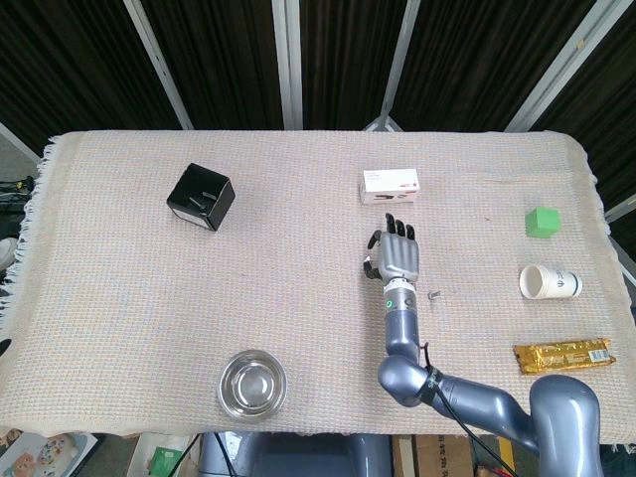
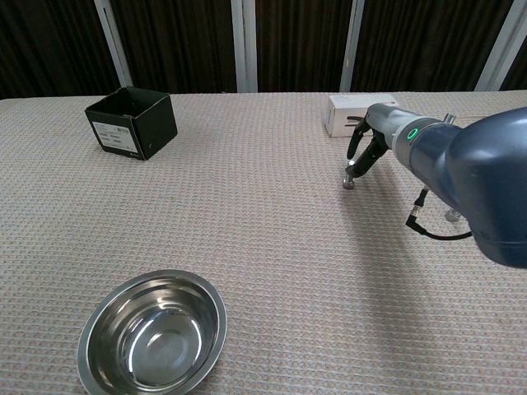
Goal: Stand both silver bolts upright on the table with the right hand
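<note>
Both views are evenly and brightly lit from above, with no harsh glare on the pale woven worktop (image 1: 298,248). Shadows are soft and short: a faint one lies beneath the arm (image 2: 461,177) in the chest view. The steel bowl (image 2: 152,329) carries bright reflections on its inner wall. The background behind the far edge is dark. Focus is sharp throughout, and the head view's straight edges bow slightly.
</note>
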